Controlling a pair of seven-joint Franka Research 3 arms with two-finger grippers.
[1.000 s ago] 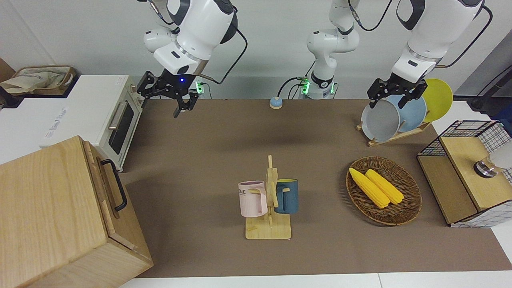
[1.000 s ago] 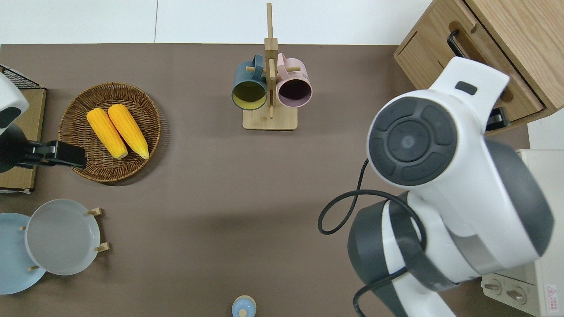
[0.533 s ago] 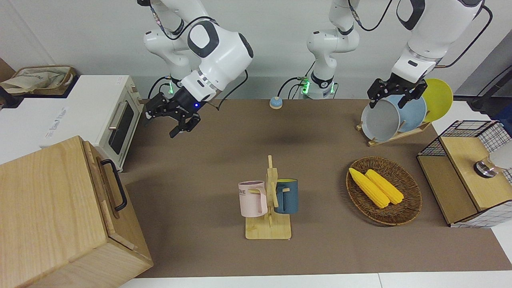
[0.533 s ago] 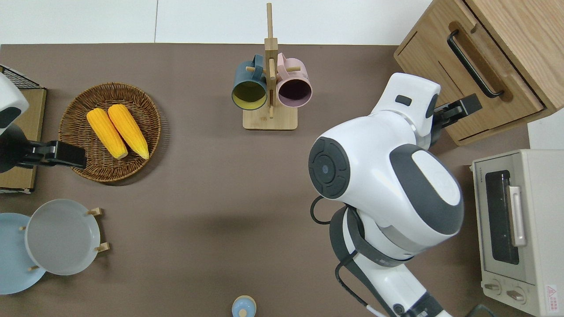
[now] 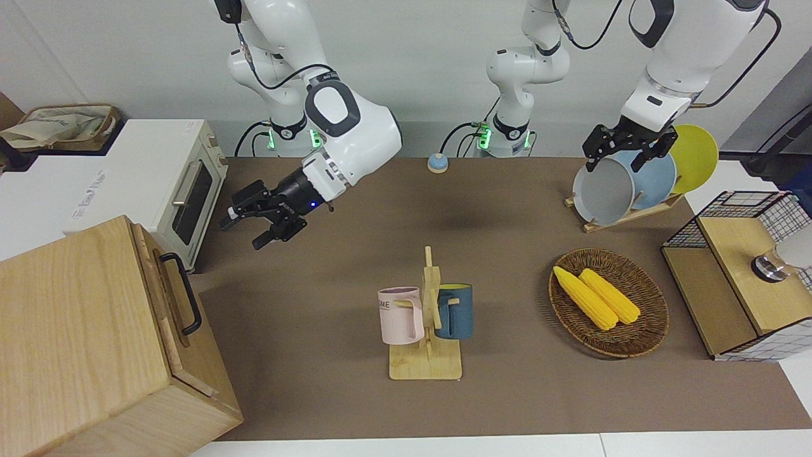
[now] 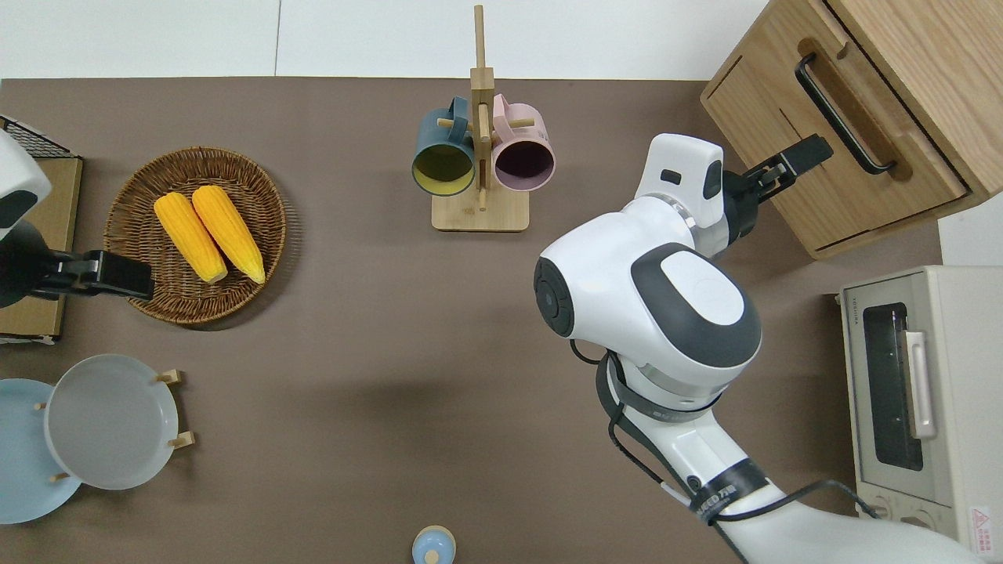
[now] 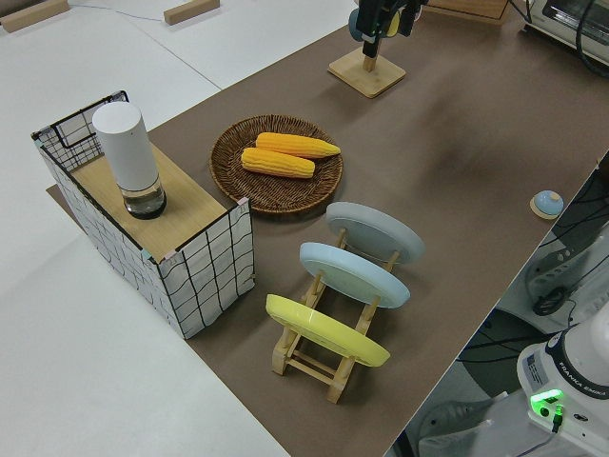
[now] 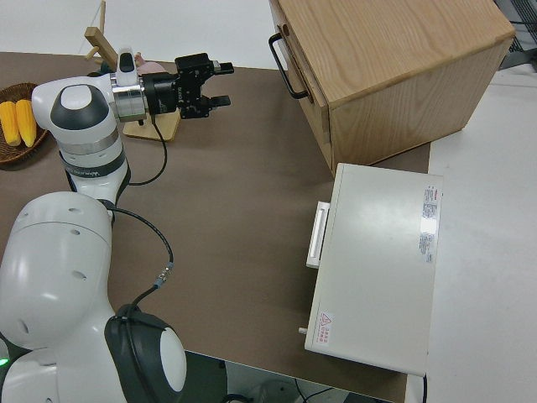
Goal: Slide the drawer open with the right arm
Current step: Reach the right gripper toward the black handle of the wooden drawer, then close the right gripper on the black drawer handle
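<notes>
Your right gripper (image 8: 216, 84), fingers parted and empty, points at the handle (image 8: 286, 63), seemingly crosswise to its long axis.

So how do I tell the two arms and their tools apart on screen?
Both arms are white with dark grey joint caps and black external cables. The right arm's tool is black with a small blue light at the wrist; the left arm's tool is black with no light showing.
</notes>
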